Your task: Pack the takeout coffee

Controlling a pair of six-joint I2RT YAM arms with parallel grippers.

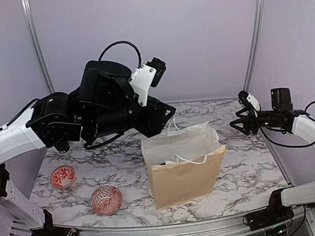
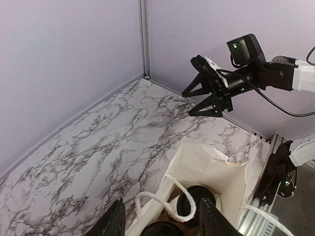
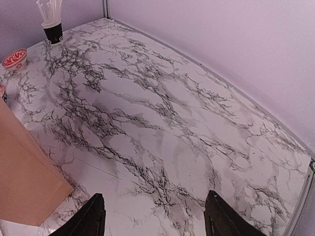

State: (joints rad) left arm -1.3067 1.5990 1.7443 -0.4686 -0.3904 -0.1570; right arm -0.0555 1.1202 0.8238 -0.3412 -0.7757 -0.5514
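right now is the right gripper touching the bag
Apart. The top view shows a stretch of table between the right gripper and the bag; the right wrist view shows nothing between the open fingers.

We find the paper bag at the middle of the table, lidded cups inside it (only lids show). A bowl lies to its left, a second bowl between them, nearer the front.

Matt tan paper bag — glossy marble-look table — black plastic lids.
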